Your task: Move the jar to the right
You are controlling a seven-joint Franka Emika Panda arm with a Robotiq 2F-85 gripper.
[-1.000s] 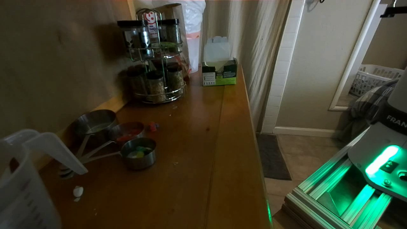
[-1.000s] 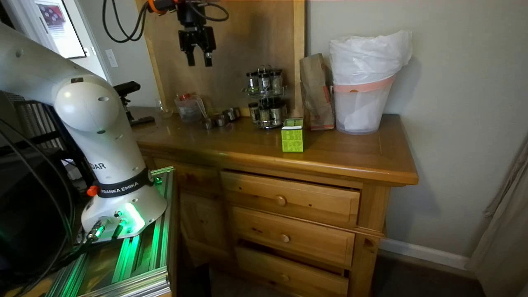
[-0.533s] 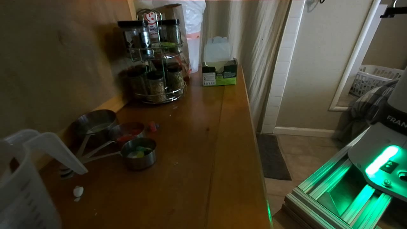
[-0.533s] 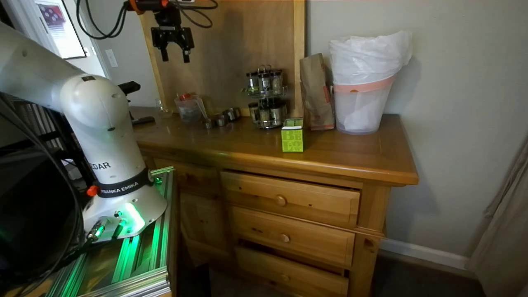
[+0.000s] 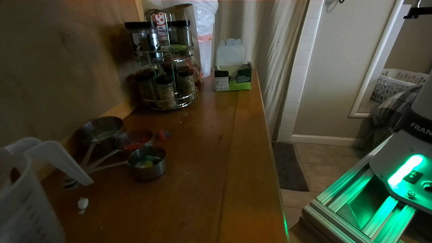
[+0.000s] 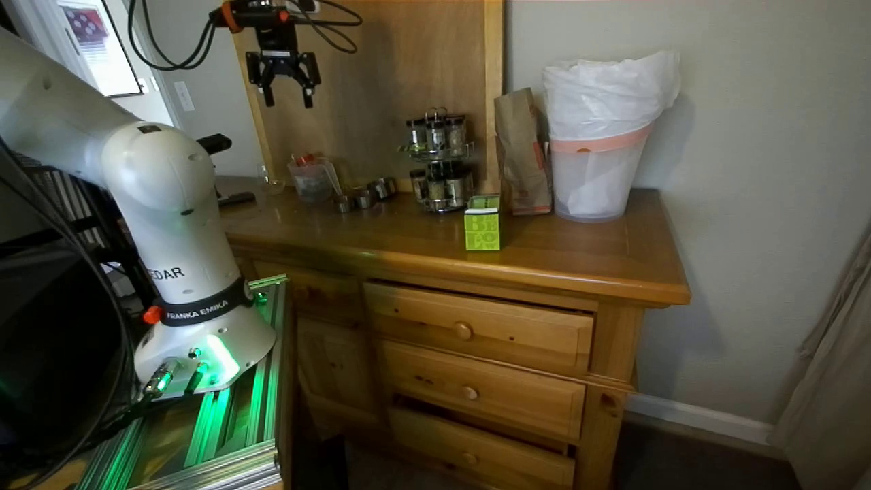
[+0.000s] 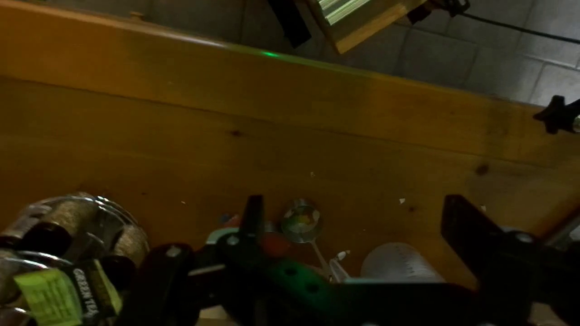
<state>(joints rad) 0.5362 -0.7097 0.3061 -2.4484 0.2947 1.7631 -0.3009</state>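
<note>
So my gripper (image 6: 289, 105) hangs in mid-air, well above the wooden dresser (image 6: 585, 255), pointing to 6 o'clock in an exterior view; it's spread wide, with the fingers (image 7: 254, 215) standing well apart in the wrist view and only air between them; I've got hold of nothing and, as far as I can see, I'm touching nothing; a small metal cup (image 7: 297, 233) shows through that gap, but it's down on the wood, well below the tips; a white plastic jug (image 7: 398, 265) sits at about 4 o'clock from the cup.

Now the jar; I can't tell which one is meant; a bunch of black-lidded spice jars (image 5: 165, 92) stand upright in a two-tier wire rack (image 6: 436, 156); from the gripper that rack is at roughly 4 o'clock in an exterior view, well apart, and it pokes in around 8 o'clock in the wrist view; a green box (image 6: 482, 231) is near the rack, at its 5 o'clock; there's also a clear glassy thing (image 6: 272, 185) at about 6 o'clock from the gripper, down on the dresser, too small for me to say whether it's a jar.
</note>
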